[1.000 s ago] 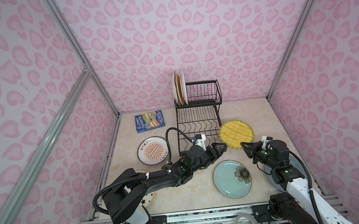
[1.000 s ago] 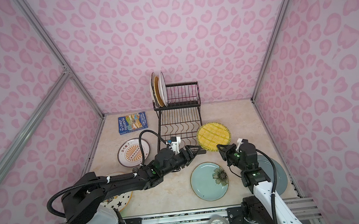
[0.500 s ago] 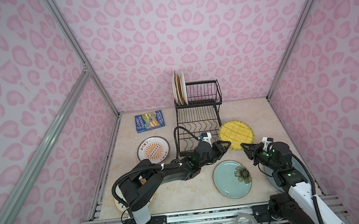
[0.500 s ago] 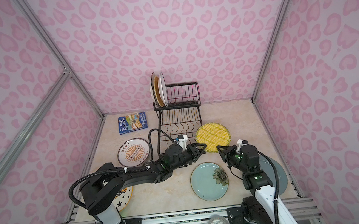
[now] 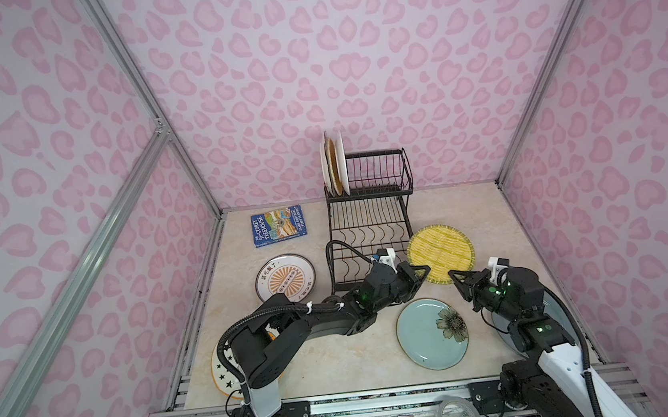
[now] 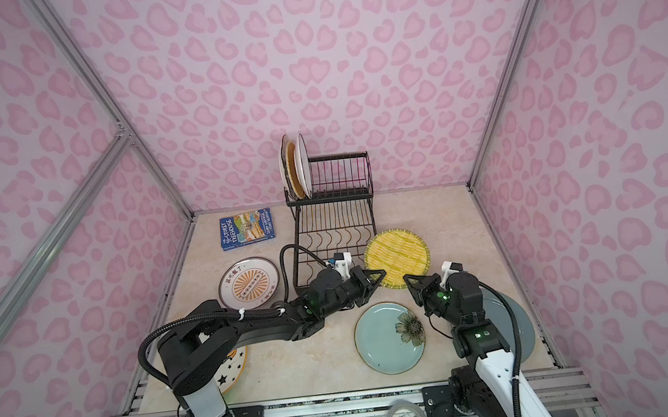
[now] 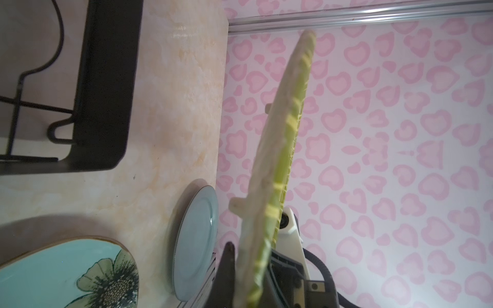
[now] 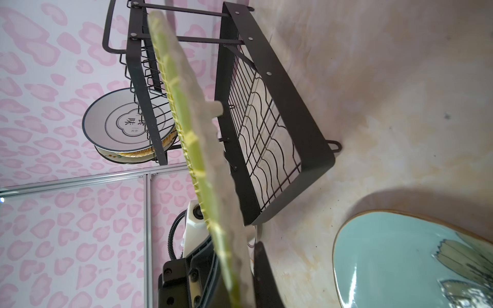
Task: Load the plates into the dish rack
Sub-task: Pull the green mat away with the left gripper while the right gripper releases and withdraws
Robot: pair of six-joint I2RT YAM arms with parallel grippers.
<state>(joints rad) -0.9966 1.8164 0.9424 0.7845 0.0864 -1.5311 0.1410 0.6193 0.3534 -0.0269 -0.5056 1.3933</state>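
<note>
Wide shot first: the marble-look table (image 5: 331,368), with the black wire dish rack (image 5: 366,192) standing at its far end against the back wall. Three plates (image 5: 335,163) are up on edge at the left end of the rack's raised basket. The left arm (image 5: 292,318) stretches in low toward the rack's front right corner, and the right arm (image 5: 516,296) comes at that same corner from the other side. Between them is the yellow woven plate (image 5: 440,249), just off the rack's front right corner and lifted clear of the tabletop; both wrist views catch it edge-on with daylight beneath. The teal flower plate (image 5: 424,334) lies flat, out in front of the rack's right corner. The grey-blue plate (image 6: 524,325) lies flat farther right of the rack, half under the right arm. The white plate with the orange sunburst (image 5: 285,283) sits flat near the rack's front left corner. The star-printed plate (image 5: 222,377) is well out front and left of the rack, mostly hidden by the left arm. The blue book (image 5: 279,225) lies flat just left of the rack. Now the grips: the left gripper (image 5: 425,270) is clamped tight on the yellow plate's rim on the rack side, and the right gripper (image 5: 455,278) is pinched tight on the rim away from the rack.
</note>
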